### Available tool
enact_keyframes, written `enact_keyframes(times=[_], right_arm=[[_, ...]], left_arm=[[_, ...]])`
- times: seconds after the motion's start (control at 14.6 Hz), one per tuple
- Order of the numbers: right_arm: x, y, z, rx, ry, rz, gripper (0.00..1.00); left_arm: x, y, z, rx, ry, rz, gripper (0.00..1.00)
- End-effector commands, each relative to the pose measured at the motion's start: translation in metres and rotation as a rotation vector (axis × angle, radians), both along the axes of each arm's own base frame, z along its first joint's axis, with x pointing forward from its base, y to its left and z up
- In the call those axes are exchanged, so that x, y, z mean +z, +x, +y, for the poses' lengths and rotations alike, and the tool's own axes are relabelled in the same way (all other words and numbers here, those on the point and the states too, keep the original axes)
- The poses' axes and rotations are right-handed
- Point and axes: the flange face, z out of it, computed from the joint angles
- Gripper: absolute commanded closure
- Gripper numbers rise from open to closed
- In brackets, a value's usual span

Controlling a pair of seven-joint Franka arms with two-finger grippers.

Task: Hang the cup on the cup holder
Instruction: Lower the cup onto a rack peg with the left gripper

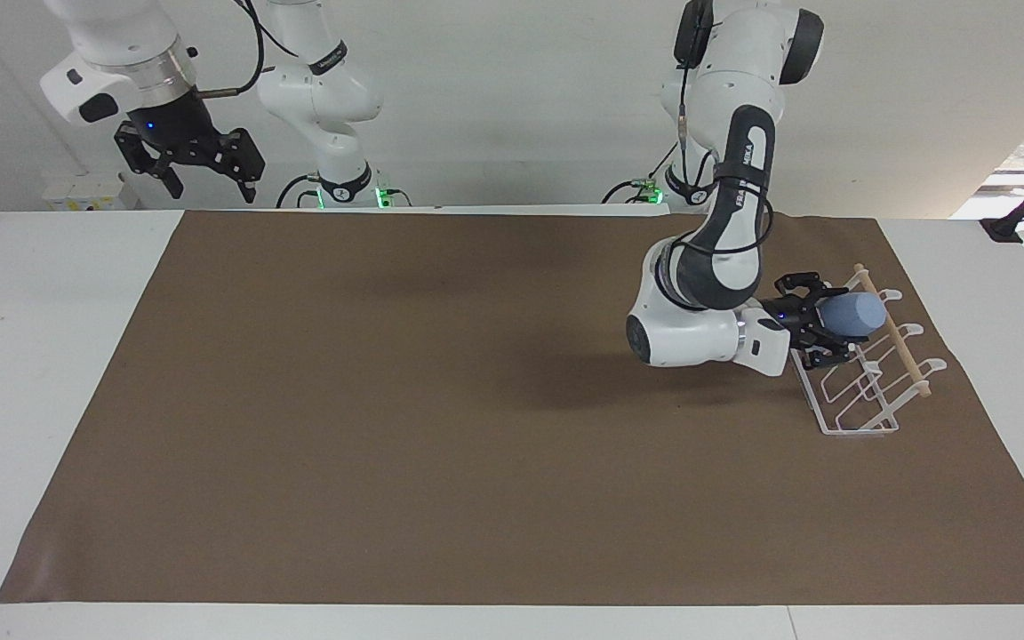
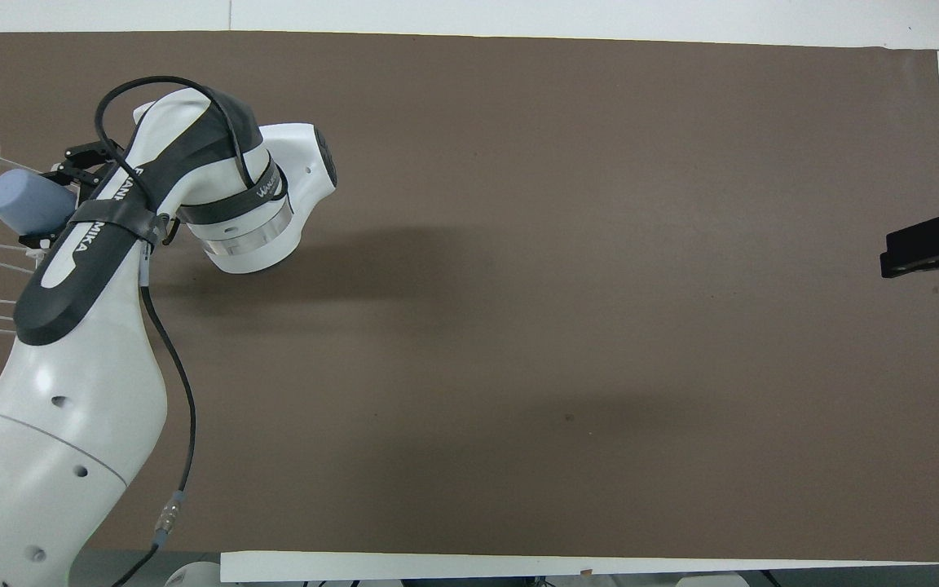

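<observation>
Brown mat [image 1: 441, 427] covers the table, bare but for the white cup holder [image 1: 859, 364] near the left arm's end. Over its prongs, the left gripper [image 1: 819, 331] clamps the blue cup [image 1: 854, 316] sideways. Above the right arm's corner, the right gripper [image 1: 201, 173] hangs, fingers spread.

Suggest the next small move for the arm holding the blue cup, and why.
Probably ease the cup down along a slanted prong of the cup holder, then open. The left gripper grips it sideways over the rack, base toward the wooden dowel; whether a prong is inside is unclear. The right gripper waits.
</observation>
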Motion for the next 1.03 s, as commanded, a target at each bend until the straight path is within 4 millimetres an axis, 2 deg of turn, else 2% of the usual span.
enact_keyframes(times=[0.0, 0.07, 0.21, 0.41, 0.55, 0.68, 0.75, 0.89, 0.96], right_arm=[[-0.008, 0.003, -0.001, 0.020, -0.022, 0.027, 0.01], [-0.012, 0.002, -0.003, 0.016, -0.018, 0.032, 0.01], [-0.016, -0.003, -0.004, 0.014, -0.018, 0.037, 0.01], [-0.019, -0.001, -0.015, 0.008, -0.007, 0.024, 0.01], [-0.021, -0.004, -0.021, 0.028, 0.023, 0.032, 0.01], [-0.021, -0.006, -0.018, 0.052, 0.045, 0.037, 0.01], [-0.023, -0.007, -0.015, 0.058, 0.045, 0.043, 0.01], [-0.024, -0.007, -0.012, 0.065, 0.043, 0.047, 0.01], [-0.024, -0.007, -0.014, 0.063, 0.045, 0.045, 0.01]], left_arm=[[-0.008, 0.025, 0.013, 0.044, 0.112, -0.070, 1.00], [-0.015, 0.032, 0.018, 0.059, 0.138, -0.085, 1.00], [-0.026, 0.043, 0.013, 0.057, 0.148, -0.123, 1.00], [-0.033, 0.046, 0.022, 0.059, 0.153, -0.180, 1.00], [-0.044, 0.047, 0.029, 0.062, 0.159, -0.202, 1.00], [-0.052, 0.048, 0.035, 0.055, 0.157, -0.228, 1.00], [-0.056, 0.049, 0.044, 0.067, 0.160, -0.233, 1.00], [-0.063, 0.050, 0.043, 0.057, 0.153, -0.236, 1.00], [-0.065, 0.050, 0.043, 0.057, 0.137, -0.242, 0.94]])
